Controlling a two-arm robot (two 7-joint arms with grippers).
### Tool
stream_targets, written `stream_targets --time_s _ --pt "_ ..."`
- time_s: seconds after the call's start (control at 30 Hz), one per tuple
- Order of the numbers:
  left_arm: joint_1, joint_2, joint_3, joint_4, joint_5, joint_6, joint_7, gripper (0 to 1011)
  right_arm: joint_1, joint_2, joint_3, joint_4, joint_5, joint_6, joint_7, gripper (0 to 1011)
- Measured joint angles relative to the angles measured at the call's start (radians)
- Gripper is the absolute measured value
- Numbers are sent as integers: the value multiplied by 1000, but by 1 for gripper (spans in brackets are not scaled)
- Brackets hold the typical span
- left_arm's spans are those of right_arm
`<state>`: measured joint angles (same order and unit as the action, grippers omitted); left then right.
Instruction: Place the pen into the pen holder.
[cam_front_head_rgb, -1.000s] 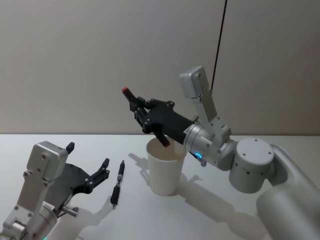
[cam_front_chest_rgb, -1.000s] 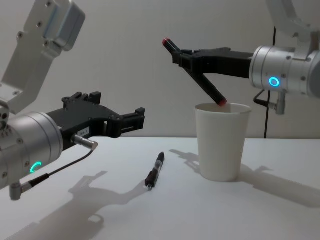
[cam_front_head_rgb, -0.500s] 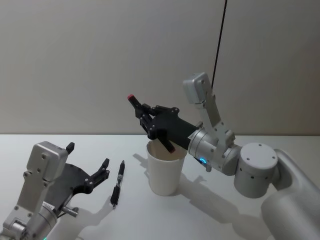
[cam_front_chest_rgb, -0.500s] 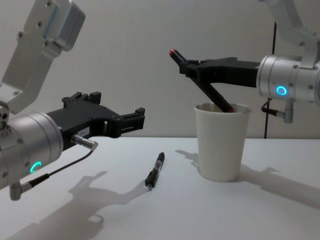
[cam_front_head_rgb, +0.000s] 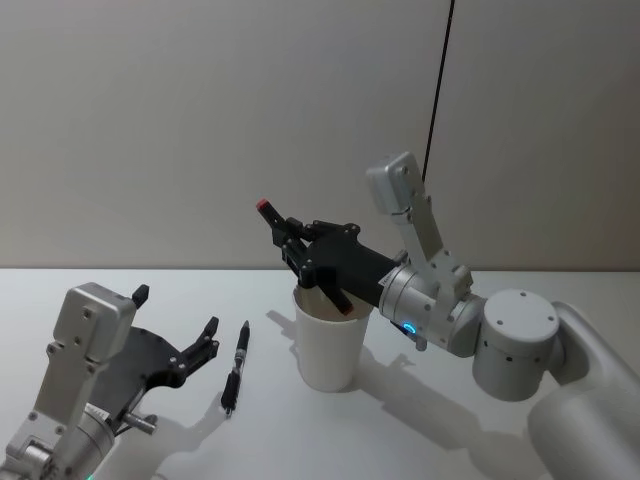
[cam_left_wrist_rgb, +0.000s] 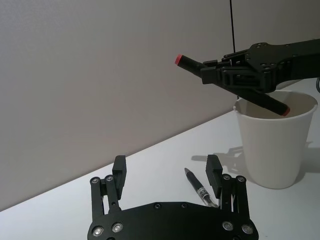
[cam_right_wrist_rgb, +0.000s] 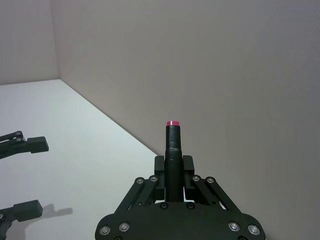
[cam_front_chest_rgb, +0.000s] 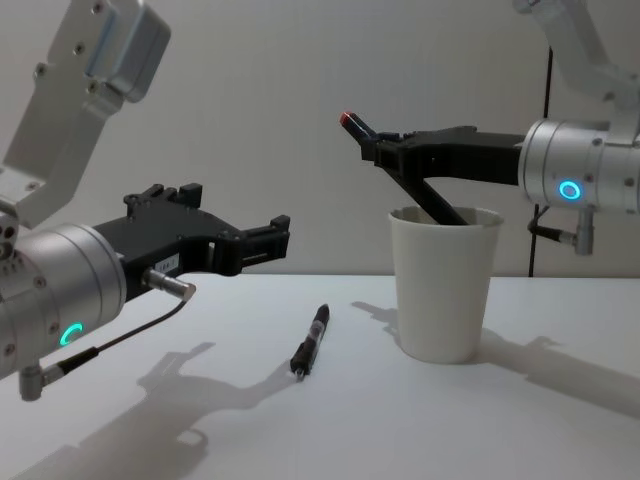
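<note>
Here, at frame centre, the right end effector (cam_front_head_rgb: 298, 243) grips the pen (cam_front_chest_rgb: 430, 200), slanted with its lower tip inside the pen holder (cam_front_head_rgb: 328, 350) just beneath, while the left end effector (cam_front_head_rgb: 175, 312) sits wide open at lower left.

Pen holder (cam_front_head_rgb: 330, 352) stands upright on the table (cam_front_head_rgb: 420, 445). Held pen (cam_front_chest_rgb: 435, 202) slants into its mouth: lower end inside the rim, upper end tilted out to the left, clamped in the right gripper (cam_front_head_rgb: 293, 240) just above the holder. Loose pen (cam_front_head_rgb: 235, 368) lies flat on the table left of the holder, apart from it. Left gripper (cam_front_head_rgb: 177, 312) hovers further left, fingers spread
</note>
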<state>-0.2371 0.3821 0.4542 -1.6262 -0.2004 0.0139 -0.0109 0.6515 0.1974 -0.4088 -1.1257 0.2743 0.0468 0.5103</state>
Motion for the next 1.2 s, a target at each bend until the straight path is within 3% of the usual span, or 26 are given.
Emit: stream_targets --time_s 0.53,1.2 --pt "0 0 0 0 0 0 0 1002 4 13 -3 -9 16 20 4 208" --pt "0 0 0 0 0 0 0 1002 5 17 -4 -12 20 25 6 809"
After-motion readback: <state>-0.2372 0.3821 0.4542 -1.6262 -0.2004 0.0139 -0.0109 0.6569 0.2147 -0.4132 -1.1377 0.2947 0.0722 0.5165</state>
